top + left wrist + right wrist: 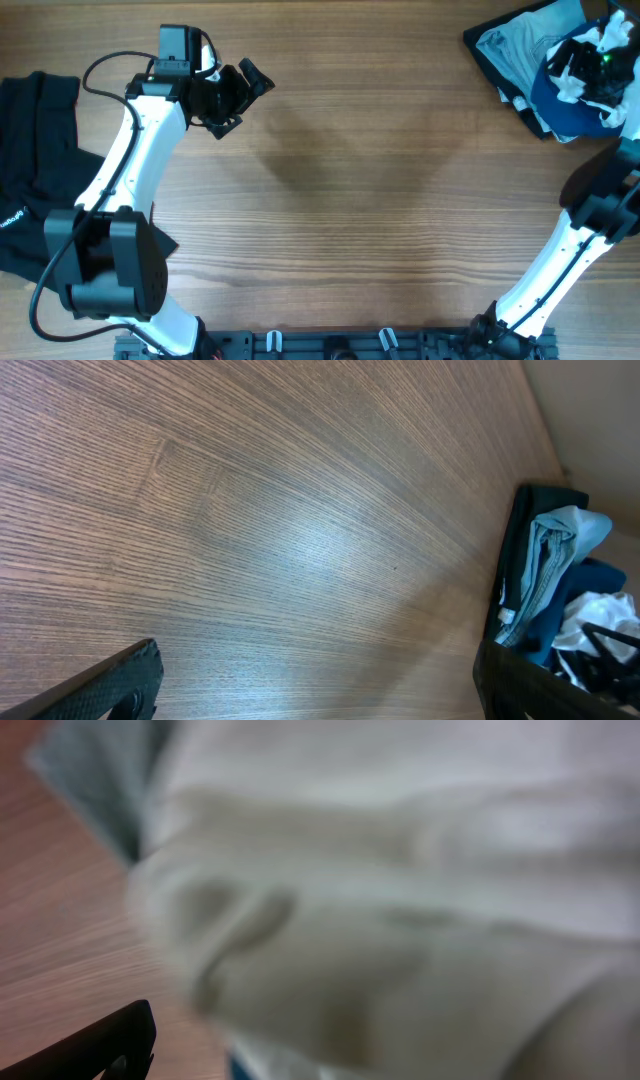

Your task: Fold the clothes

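Observation:
A pile of clothes (545,60) lies at the table's far right corner: pale grey-blue fabric (510,45), dark blue fabric (560,110) and crumpled white fabric (612,35). My right gripper (597,62) is above this pile. In the right wrist view blurred white fabric (400,870) fills the frame and the jaws (320,1055) look spread wide; only the left finger shows. A black garment (30,150) lies flat at the left edge. My left gripper (235,95) is open and empty above bare table (310,700); its view shows the pile (550,580) at right.
The wooden table (380,200) stretches between the two arms. The left arm's elbow hangs partly over the black garment. The right arm (560,260) rises from the front right. A rail with clips (330,345) runs along the front edge.

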Tool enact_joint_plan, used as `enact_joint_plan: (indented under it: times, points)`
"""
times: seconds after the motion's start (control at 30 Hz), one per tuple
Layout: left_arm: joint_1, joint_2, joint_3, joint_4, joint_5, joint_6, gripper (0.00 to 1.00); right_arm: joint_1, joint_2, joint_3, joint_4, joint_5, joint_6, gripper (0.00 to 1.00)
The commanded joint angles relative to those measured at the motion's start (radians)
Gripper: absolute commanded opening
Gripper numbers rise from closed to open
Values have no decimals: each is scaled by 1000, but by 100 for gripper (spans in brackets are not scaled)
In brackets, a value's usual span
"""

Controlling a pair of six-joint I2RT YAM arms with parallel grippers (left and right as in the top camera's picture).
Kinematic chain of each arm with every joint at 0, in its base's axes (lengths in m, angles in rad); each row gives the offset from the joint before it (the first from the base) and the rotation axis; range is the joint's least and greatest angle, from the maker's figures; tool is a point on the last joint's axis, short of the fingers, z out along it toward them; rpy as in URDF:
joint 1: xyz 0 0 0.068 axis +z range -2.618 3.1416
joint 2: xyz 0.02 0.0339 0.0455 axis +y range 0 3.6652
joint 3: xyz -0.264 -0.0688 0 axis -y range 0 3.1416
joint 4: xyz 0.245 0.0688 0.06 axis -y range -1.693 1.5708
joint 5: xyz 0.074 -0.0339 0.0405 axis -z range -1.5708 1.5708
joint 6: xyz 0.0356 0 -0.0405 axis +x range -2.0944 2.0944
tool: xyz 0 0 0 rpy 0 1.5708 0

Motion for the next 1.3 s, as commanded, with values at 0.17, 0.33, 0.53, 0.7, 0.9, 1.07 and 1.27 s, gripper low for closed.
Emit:
enact_joint_plan:
  times: [0.17,0.33,0.53,0.7,0.9,1.07,1.27]
  points:
    - [1,-14,12,4,8,1,100,121,-485,10,7,-23,12,100]
    - [2,-14,12,23,-39,48,100,135,-702,10,-6,-5,9,100]
    - [16,-14,12,45,-105,56,100,135,-886,9,-62,57,-12,100]
    - [35,-14,12,68,-107,70,100,135,-987,9,-46,85,-11,100]
    - [43,-14,12,67,-109,70,100,135,-1004,9,-63,94,-12,100]
    - [43,-14,12,68,-109,70,100,135,-959,9,-66,94,-12,100]
    - [43,-14,12,67,-109,70,100,135,-882,9,-69,60,14,100]
